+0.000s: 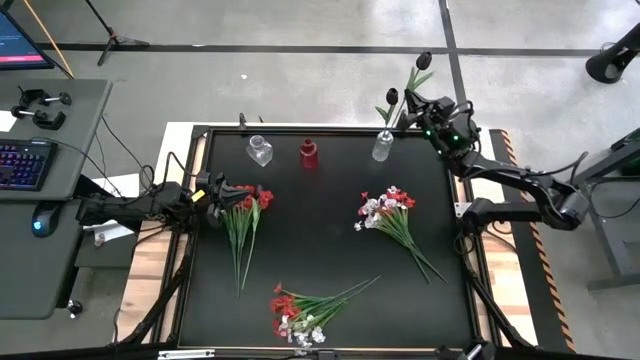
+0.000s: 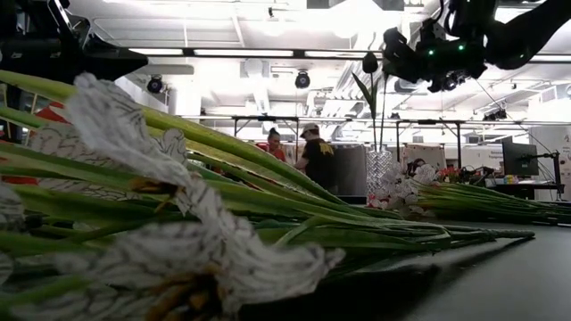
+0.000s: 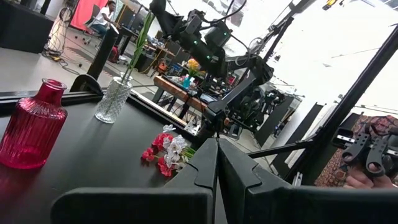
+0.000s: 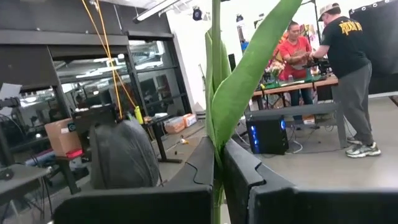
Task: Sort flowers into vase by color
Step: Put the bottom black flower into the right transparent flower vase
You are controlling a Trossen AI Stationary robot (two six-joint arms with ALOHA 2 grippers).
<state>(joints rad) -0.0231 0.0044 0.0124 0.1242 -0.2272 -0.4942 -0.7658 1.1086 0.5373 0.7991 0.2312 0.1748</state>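
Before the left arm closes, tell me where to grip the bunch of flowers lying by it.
Grip the bunch on its bare green stems just below the red blossoms, coming straight down from above. It lies flat with blossoms toward the vases and stems fanning toward the table's near edge, so jaws across the stems would likely gather a stem. The left gripper sits at its blossom end.

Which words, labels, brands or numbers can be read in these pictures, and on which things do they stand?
None can be read.
Black shirt of a person in the room: light lettering across the back, too blurred to read.
Monitor beside the table: lit screen, text too small to read.
Vases, flowers, arms: no lettering visible.
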